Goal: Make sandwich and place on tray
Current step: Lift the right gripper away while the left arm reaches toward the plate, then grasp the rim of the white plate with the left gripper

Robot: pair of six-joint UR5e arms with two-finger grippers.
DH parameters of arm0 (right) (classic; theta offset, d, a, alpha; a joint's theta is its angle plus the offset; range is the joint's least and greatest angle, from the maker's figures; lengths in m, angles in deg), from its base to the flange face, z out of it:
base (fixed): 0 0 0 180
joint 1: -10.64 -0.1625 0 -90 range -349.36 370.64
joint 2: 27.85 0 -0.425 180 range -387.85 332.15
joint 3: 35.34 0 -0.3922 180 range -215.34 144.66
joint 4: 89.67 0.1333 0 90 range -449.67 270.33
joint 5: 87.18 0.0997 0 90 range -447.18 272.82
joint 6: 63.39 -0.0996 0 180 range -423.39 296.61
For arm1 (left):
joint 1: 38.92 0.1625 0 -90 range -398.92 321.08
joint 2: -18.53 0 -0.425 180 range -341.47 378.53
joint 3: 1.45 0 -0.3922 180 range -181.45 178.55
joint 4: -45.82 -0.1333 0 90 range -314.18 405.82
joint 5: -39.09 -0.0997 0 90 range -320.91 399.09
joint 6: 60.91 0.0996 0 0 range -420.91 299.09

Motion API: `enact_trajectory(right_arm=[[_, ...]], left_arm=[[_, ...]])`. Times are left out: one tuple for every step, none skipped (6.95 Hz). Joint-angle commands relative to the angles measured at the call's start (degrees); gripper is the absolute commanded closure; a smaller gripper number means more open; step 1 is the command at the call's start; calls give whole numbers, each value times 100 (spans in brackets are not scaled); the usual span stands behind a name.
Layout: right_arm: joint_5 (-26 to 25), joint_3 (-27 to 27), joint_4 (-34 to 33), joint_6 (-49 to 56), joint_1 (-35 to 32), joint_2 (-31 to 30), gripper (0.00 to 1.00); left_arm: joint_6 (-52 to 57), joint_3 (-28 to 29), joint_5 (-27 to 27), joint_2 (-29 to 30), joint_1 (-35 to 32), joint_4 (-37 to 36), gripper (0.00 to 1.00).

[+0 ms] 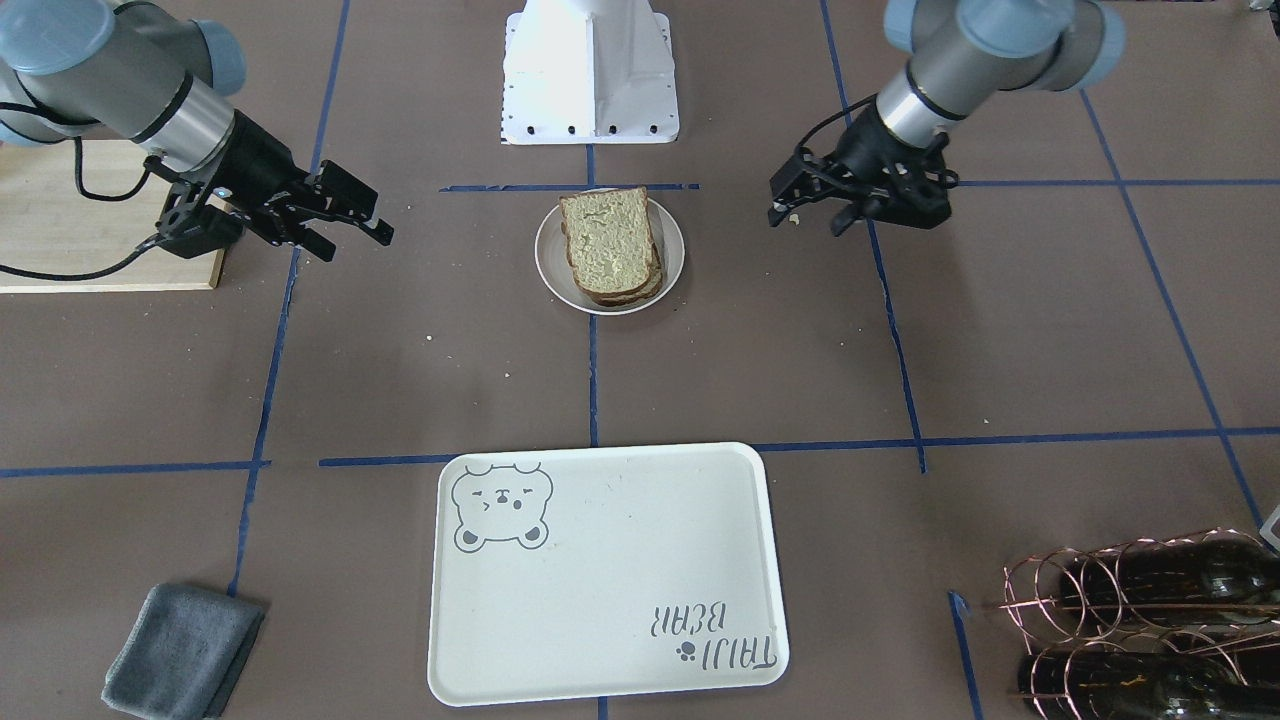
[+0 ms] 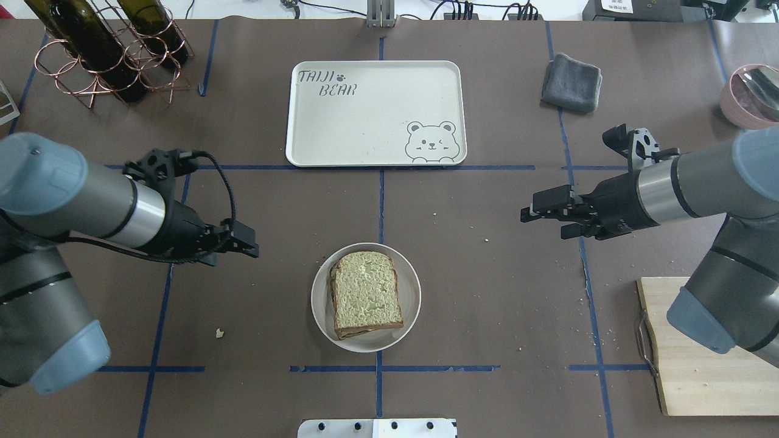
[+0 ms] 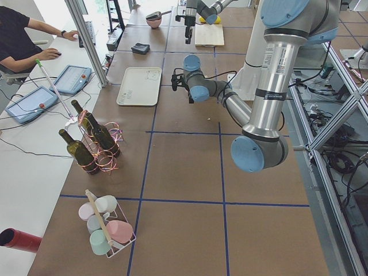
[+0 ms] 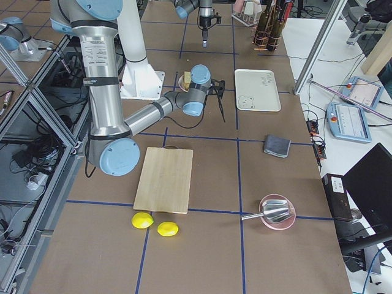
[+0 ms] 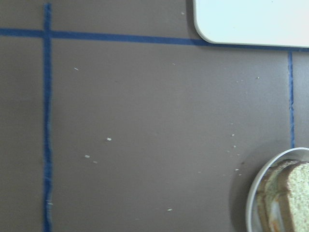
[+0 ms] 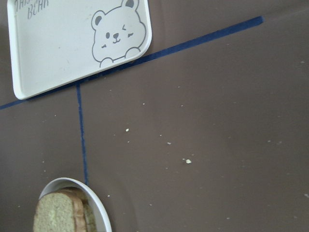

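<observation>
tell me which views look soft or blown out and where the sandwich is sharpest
Overhead exterior: even light, the sandwich crisp on its plate, no glare. Left wrist view: soft overall, the tray corner washed to near white. Right wrist view: sharper, the bear drawing readable.

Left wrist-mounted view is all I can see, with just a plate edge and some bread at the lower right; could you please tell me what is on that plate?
Observer: The sandwich lies on the plate, its slices stacked with bread on top.
Operator: Thank you. Is anything on the tray yet?
Observer: No, the tray holds nothing. It lies past the plate, farther from the robot's base.
Operator: And how do the grippers stand?
Observer: The left gripper and the right gripper are both open and hold nothing, one on either side of the plate.
</observation>
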Motion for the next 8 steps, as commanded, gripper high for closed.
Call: enact_trajectory(right_arm=[[6, -47, 37, 258, -97, -295, 0], [-12, -47, 29, 258, -88, -304, 0], [-55, -38, 38, 258, -79, -304, 0], [-56, -29, 38, 258, -79, -295, 0], [-56, -20, 38, 258, -79, -295, 0], [-73, -12, 38, 258, -70, -295, 0], [-73, -20, 38, 258, -70, -295, 0], [-73, -12, 38, 258, -70, -295, 0]], left_arm=[[-476, 102, -402, 529, 736, -764, 46], [-476, 364, -751, 670, 931, -802, 46], [-484, 637, -877, 924, 985, -785, 47], [-493, 831, -860, 1057, 1003, -741, 47], [-502, 859, -869, 1050, 1012, -732, 53], [-502, 920, -860, 1085, 1029, -732, 61], [-511, 999, -860, 1155, 1064, -723, 68], [-624, 1043, -860, 1155, 1108, -662, 69]])
